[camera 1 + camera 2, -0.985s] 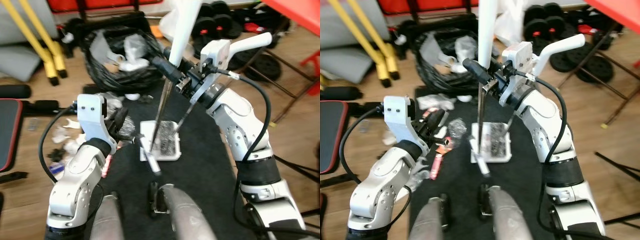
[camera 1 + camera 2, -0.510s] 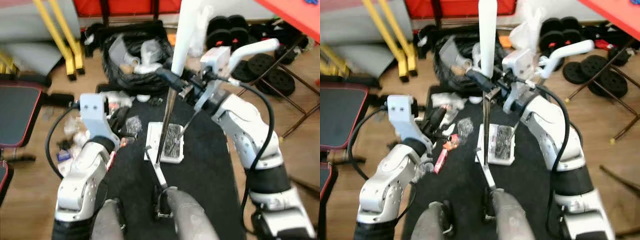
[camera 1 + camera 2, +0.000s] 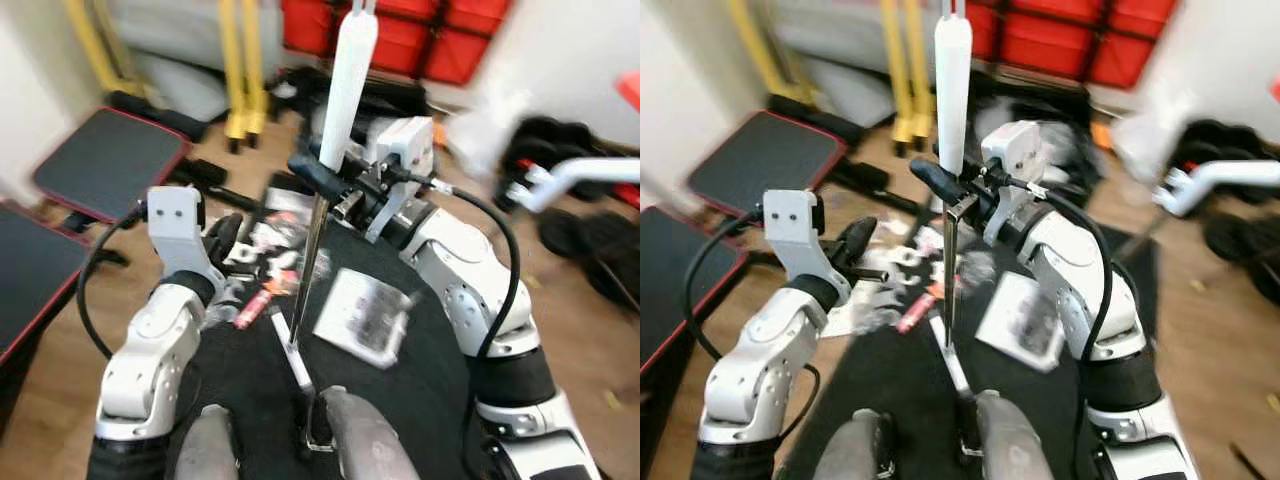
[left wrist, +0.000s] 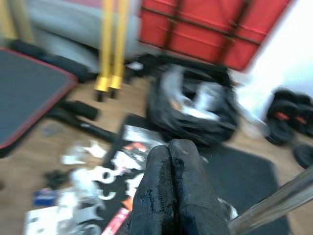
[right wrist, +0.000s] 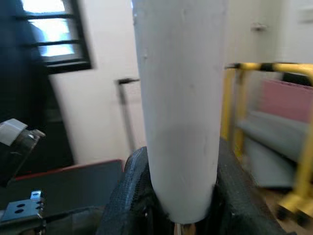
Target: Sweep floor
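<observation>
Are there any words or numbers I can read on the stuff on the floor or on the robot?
None can be read.
Red wrapper on the black mat: print too blurred.
White flat pack: dark marks, too blurred to tell whether they are letters.
Scattered papers: too small and blurred.
White broom handle in the right end effector: no text seen.

My view has swung left; I've dragged the broom [image 3: 312, 232] leftward, off the white dustpan [image 3: 362, 320].

matt white broom grip [image 3: 951, 95], shiny metal shaft [image 3: 952, 270]
</observation>
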Available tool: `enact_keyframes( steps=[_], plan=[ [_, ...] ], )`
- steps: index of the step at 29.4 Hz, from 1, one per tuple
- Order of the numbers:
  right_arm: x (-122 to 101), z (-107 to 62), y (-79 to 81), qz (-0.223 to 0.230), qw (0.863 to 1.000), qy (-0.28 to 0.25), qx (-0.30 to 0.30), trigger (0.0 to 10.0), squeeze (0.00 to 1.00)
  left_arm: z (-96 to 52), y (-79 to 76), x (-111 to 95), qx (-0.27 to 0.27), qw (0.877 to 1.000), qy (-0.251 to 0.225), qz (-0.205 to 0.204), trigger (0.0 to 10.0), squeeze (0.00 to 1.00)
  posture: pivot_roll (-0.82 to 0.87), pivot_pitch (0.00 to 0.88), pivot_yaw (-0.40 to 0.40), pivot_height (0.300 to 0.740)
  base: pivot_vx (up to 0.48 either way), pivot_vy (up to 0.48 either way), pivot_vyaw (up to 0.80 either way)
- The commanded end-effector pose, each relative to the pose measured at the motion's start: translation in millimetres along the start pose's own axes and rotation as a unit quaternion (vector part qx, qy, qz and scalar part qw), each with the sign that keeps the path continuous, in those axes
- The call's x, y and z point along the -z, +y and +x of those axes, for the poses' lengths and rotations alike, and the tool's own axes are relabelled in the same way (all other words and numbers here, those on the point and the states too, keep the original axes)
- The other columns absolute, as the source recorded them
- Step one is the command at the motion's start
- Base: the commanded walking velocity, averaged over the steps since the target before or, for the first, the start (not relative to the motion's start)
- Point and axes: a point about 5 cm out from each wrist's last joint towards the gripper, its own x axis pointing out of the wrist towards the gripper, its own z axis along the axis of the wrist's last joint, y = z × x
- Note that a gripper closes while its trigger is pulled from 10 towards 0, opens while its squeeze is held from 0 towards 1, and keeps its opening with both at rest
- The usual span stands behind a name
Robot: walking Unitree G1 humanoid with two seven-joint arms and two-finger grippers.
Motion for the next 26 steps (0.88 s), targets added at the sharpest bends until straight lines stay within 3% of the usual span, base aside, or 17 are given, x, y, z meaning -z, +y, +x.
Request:
enact_keyframes(
  steps=[1,7,15,17,26],
  plan=[
    [-4.9,-3.6,1.5,-0.005,1.000,-0.011,0.001,10.0,0.00,-0.7,-1.0,5.9,0.001,1.000,0.012,-0.001,10.0,0.00,-0.12,0.154,-0.143,0.740,0.000,0.000,0.00],
    [-3.5,-4.6,1.1,-0.006,1.000,-0.008,0.009,10.0,0.00,0.1,-0.4,7.8,-0.003,1.000,0.018,-0.003,10.0,0.00,-0.12,0.153,-0.143,0.740,0.000,0.000,0.00],
    [-1.9,-6.0,2.4,-0.001,1.000,-0.006,0.013,10.0,0.00,2.3,2.6,11.5,-0.014,0.999,0.032,0.016,10.0,0.00,-0.12,0.155,-0.141,0.740,0.000,0.480,0.00],
    [-1.3,-6.5,3.0,0.001,1.000,-0.005,0.014,10.0,0.00,2.5,3.2,9.6,-0.018,1.000,0.021,-0.003,10.0,0.00,-0.12,0.155,-0.141,0.740,0.000,0.000,0.00],
    [-0.1,-8.3,4.0,0.005,1.000,-0.001,0.016,10.0,0.00,3.3,1.4,8.1,-0.018,1.000,0.019,0.006,10.0,0.00,-0.13,0.156,-0.144,0.740,0.000,0.000,0.00]
  ],
)
